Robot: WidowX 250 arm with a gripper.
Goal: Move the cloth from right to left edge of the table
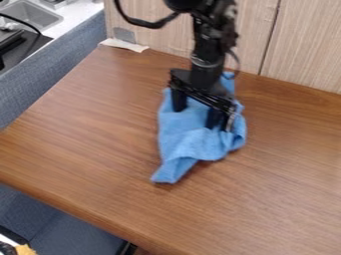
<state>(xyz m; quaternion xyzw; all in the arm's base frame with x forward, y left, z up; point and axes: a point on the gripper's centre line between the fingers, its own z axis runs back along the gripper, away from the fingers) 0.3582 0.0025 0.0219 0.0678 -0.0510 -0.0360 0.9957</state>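
Observation:
The gripper (197, 112) hangs over the upper middle of the wooden table (86, 144), its two dark fingers spread apart. Directly beneath it lies the crumpled blue cloth (188, 141), wider around the gripper and narrowing to a corner toward the front. Part of the cloth shows between the fingers, and another bit shows behind the arm near the back wall. The gripper covers some of the cloth's upper part; whether the fingertips touch it, I cannot tell.
A pale wood panel wall (303, 47) runs along the table's back edge. A whitish strip (124, 45) lies at the back left corner. Past the left edge stand a blue-grey partition (67, 64) and a counter with a sink (33, 15).

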